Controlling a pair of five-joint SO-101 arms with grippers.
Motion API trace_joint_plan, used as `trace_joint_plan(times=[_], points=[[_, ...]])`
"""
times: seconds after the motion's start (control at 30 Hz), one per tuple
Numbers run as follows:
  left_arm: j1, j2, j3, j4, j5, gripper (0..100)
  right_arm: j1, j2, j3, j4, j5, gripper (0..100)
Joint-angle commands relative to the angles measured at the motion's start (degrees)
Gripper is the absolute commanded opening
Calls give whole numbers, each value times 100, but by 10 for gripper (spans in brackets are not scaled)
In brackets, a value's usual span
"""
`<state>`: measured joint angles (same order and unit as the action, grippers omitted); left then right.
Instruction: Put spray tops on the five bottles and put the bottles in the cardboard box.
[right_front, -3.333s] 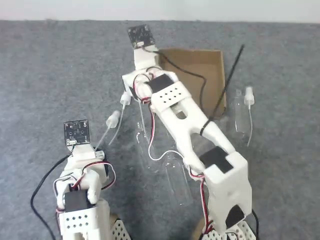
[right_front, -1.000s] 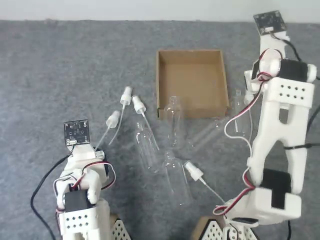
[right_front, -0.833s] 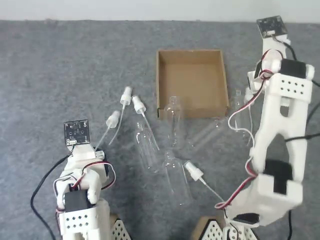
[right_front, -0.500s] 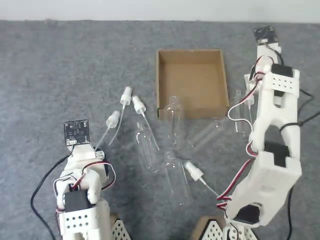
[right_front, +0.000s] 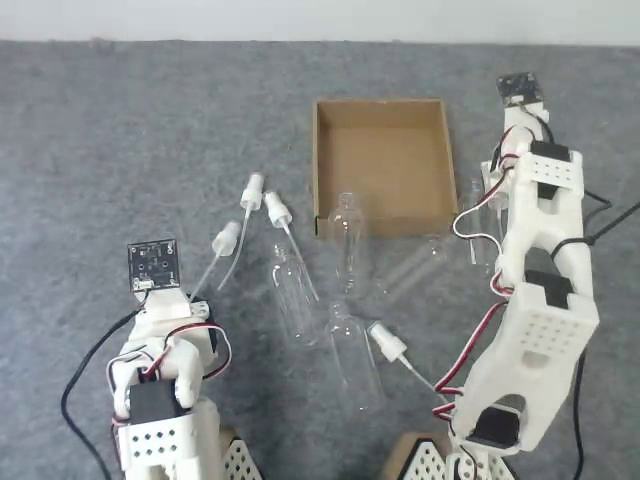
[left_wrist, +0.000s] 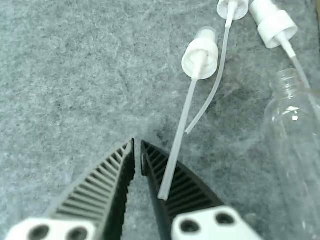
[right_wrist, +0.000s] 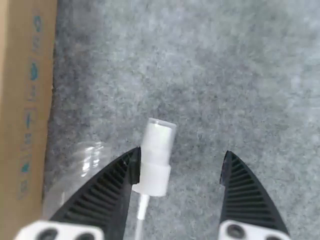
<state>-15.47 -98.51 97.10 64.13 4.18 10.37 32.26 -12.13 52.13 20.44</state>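
Within spread right gripper (right_wrist: 180, 156), 1 spray top (right_wrist: 157, 156).

White arms (right_front: 545, 200) carry black servos (right_front: 152, 405) and red-white wires (right_front: 478, 335).

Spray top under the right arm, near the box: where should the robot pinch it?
The spray top lies flat on the carpet, so come straight down from above. Pinch its thick white head, probably; the tube looks too thin to hold well. The right gripper hangs open over it, with a clear bottle close on one side.
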Motion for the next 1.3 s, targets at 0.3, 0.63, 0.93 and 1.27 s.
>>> trace_joint_plan(times=[0.3, 0.63, 0.93, 1.27], points=[[-26, -44, -22, -35, 9, 12, 251, 277, -53, 119, 62, 183], [-26, -44, -22, -35, 9, 12, 796, 40, -273, 848, 70, 28], [-26, -44, -22, -35, 9, 12, 567, -1042, -826, 2440, 62, 29], [-26, -44, -22, -35, 9, 12, -1156, -2905, -826, 3618, 62, 32]])
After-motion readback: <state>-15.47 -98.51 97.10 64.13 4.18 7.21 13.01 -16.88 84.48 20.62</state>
